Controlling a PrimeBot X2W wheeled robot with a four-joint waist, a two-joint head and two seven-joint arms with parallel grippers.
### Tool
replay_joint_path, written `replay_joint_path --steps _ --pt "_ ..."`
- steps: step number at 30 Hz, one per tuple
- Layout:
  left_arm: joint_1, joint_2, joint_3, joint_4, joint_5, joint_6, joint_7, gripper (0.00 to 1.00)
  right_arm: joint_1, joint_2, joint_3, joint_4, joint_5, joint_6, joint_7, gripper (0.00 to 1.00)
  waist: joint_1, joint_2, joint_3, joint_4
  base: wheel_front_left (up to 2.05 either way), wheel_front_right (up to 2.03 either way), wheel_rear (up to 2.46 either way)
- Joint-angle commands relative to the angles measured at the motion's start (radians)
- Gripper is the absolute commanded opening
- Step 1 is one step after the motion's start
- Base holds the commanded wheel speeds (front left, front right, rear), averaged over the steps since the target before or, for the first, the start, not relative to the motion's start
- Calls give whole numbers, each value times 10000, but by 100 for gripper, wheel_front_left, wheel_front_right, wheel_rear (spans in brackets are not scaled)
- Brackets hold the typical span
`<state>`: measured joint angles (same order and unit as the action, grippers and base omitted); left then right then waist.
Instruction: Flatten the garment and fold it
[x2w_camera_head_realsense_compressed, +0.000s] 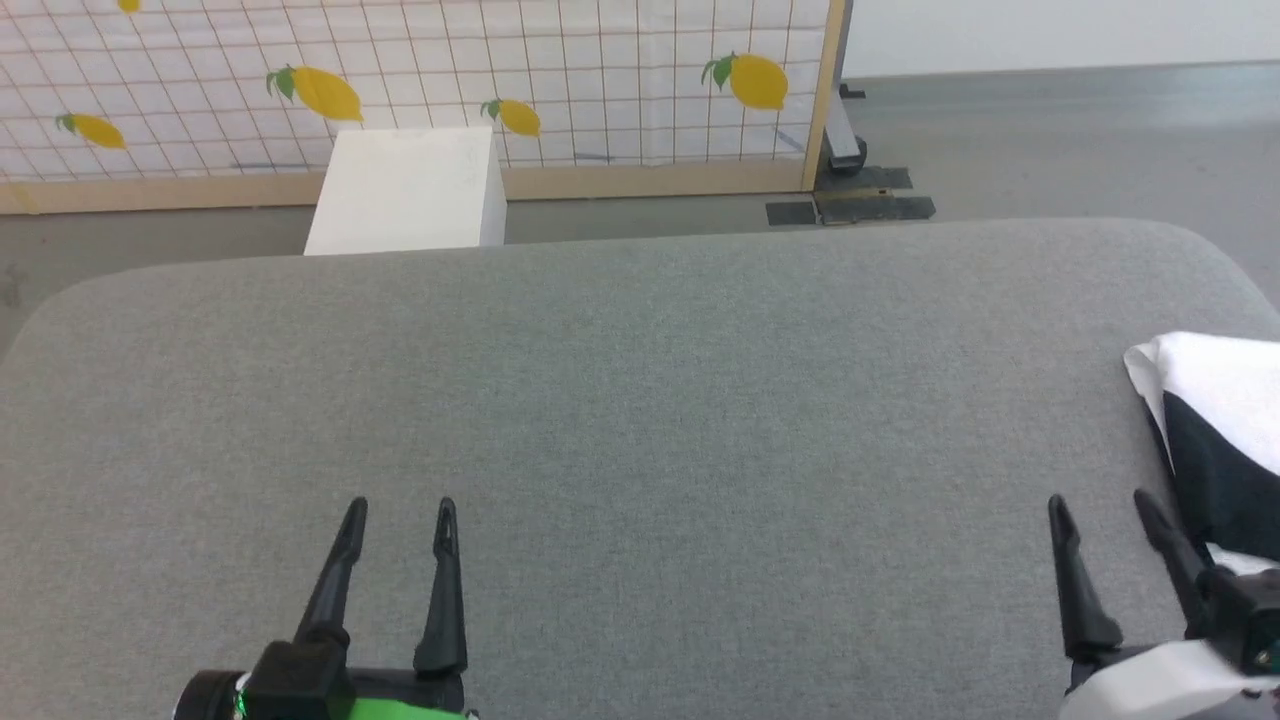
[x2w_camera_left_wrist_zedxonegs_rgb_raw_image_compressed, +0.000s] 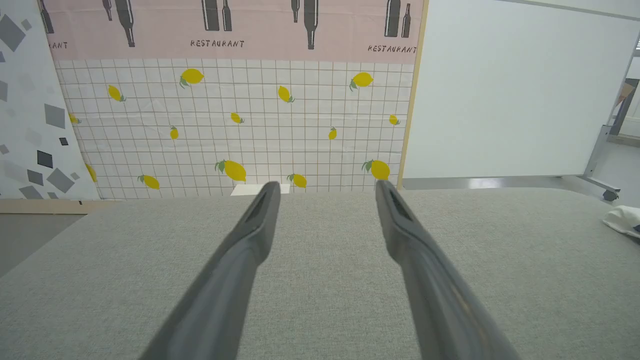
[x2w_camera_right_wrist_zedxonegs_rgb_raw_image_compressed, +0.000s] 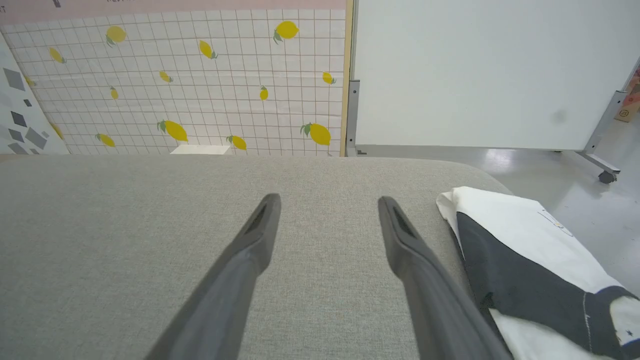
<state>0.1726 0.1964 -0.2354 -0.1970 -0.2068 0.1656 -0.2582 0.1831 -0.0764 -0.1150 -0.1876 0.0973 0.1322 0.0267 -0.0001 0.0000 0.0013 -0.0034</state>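
Grey surface (x2w_camera_head_realsense_compressed: 640, 400) holds the garment (x2w_camera_head_realsense_compressed: 1220, 400) at its right edge, maybe overhanging; my right pincer (x2w_camera_head_realsense_compressed: 1098, 500), wide like the left pincer (x2w_camera_head_realsense_compressed: 400, 505), may push it off.

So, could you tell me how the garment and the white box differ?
The garment is soft, white and black; the white box is rigid and plain. The garment lies at the right edge of the grey surface; the box stands beyond its far edge. Both include white.
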Motion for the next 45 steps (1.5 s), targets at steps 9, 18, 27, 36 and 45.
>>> replay_joint_path --steps 9,18,27,36,45 --pt "498 -401 147 405 229 -451 -35 100 440 244 335 529 -290 -15 -474 100 1 0 -180 7 0 0 0" --pt "371 -537 362 449 286 -621 6 0 341 228 391 621 -249 2 -401 0 1 0 -119 29 0 0 0" --pt "240 -594 481 543 398 -686 166 0 206 230 440 699 -294 1 -392 0 1 0 -113 30 0 0 0" --pt "90 -661 624 653 526 -760 351 0 50 233 494 789 -346 0 -383 0 1 0 -105 30 0 0 0" --pt "-60 -727 767 761 654 -834 535 0 -105 235 549 879 -398 -2 -373 0 1 0 -97 30 0 0 0"
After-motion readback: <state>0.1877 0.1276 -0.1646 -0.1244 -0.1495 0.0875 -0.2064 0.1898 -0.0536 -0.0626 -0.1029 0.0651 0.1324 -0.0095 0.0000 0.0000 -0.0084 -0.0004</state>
